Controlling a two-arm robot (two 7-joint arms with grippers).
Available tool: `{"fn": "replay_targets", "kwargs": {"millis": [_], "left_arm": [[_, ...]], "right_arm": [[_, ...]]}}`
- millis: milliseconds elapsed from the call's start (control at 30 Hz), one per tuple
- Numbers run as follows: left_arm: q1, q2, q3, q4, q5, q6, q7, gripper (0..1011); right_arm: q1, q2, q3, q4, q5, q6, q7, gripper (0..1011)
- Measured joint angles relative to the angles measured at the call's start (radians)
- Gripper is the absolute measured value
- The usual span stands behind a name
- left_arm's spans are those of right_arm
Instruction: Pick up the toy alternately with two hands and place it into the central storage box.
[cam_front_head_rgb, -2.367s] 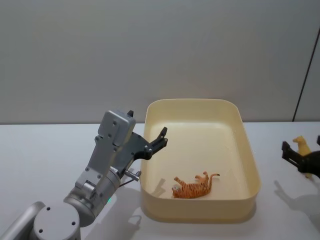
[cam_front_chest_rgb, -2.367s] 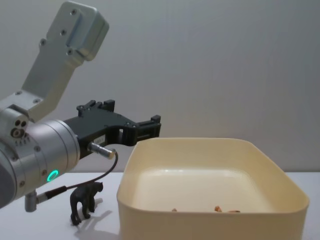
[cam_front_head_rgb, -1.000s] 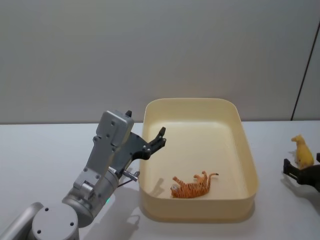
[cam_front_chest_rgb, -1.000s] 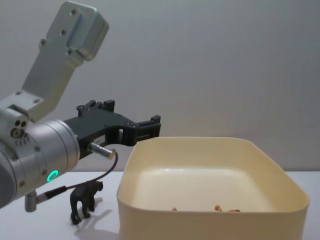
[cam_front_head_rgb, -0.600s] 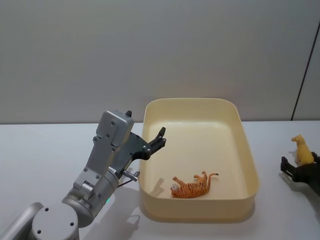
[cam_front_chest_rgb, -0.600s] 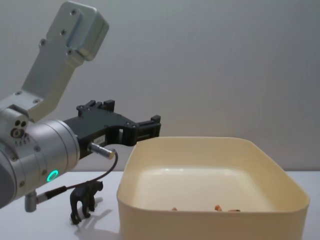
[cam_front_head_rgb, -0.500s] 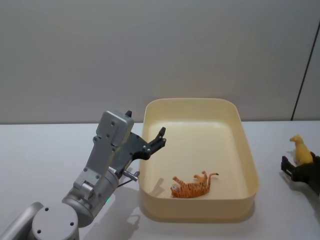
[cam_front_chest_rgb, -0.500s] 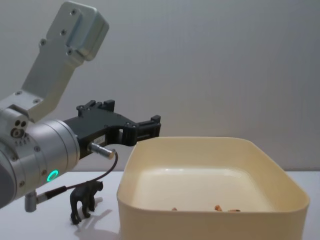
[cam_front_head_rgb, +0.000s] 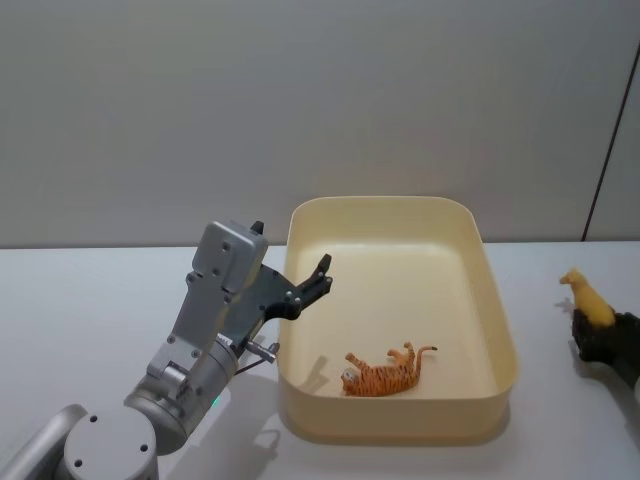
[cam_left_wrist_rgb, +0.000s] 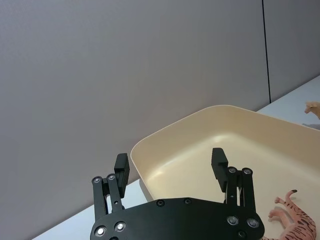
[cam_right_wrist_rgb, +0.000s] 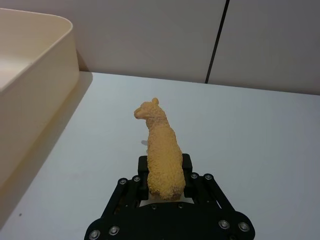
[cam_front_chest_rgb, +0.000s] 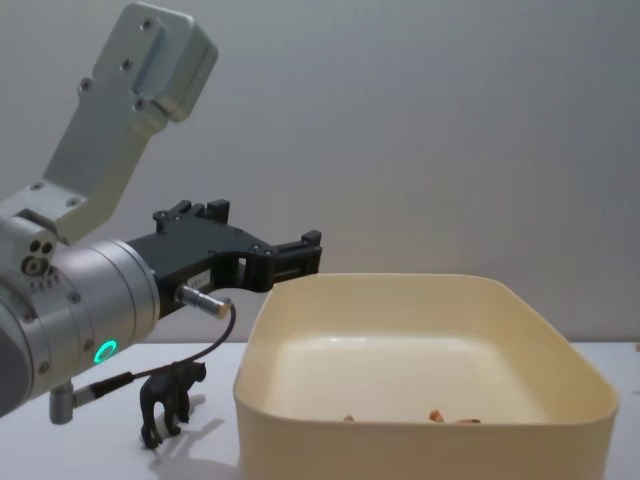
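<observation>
Two claws are on show, and the right claw has the job. Its fingers are closed snugly on the rump of a yellow toy animal, out over the bench to the right of the tub, near its wall but not touching. Whether the feet are clear of the bench, I can't tell. The grab looks made, so I'd call this the start of the carry. Next it needs enough height to clear the tub's right rim, a sweep leftward over the middle, then a release. The toy sits back-up, its long axis running nose to tail straight out along the claw's reach. Its head leads away from the wrist, toward the back wall and a touch toward the tub. The left claw hangs wide open and empty by the tub's left rim, idle. One tiger lies on its side inside, and a black animal stands on the bench left of the tub, likely the next pick.
</observation>
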Motion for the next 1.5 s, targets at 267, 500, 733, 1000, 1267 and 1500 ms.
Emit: {"fn": "replay_targets", "kwargs": {"millis": [267, 500, 733, 1000, 1267, 1500], "left_arm": [[0.0, 0.0, 0.0, 0.0, 0.0, 0.0, 0.0, 1002], [0.0, 0.0, 0.0, 0.0, 0.0, 0.0, 0.0, 1002], [0.0, 0.0, 0.0, 0.0, 0.0, 0.0, 0.0, 1002], [0.0, 0.0, 0.0, 0.0, 0.0, 0.0, 0.0, 1002], [0.0, 0.0, 0.0, 0.0, 0.0, 0.0, 0.0, 1002], [0.0, 0.0, 0.0, 0.0, 0.0, 0.0, 0.0, 1002]], "right_arm": [[0.002, 0.001, -0.002, -0.009, -0.013, -0.033, 0.028, 335], [0.012, -0.002, -0.007, -0.03, -0.034, -0.09, 0.063, 335], [0.029, -0.007, -0.015, -0.048, -0.05, -0.131, 0.108, 335], [0.067, -0.024, -0.032, -0.063, -0.061, -0.162, 0.192, 335], [0.131, -0.058, -0.058, -0.033, -0.062, -0.147, 0.287, 335], [0.191, -0.091, -0.08, 0.026, -0.062, -0.12, 0.339, 390]]}}
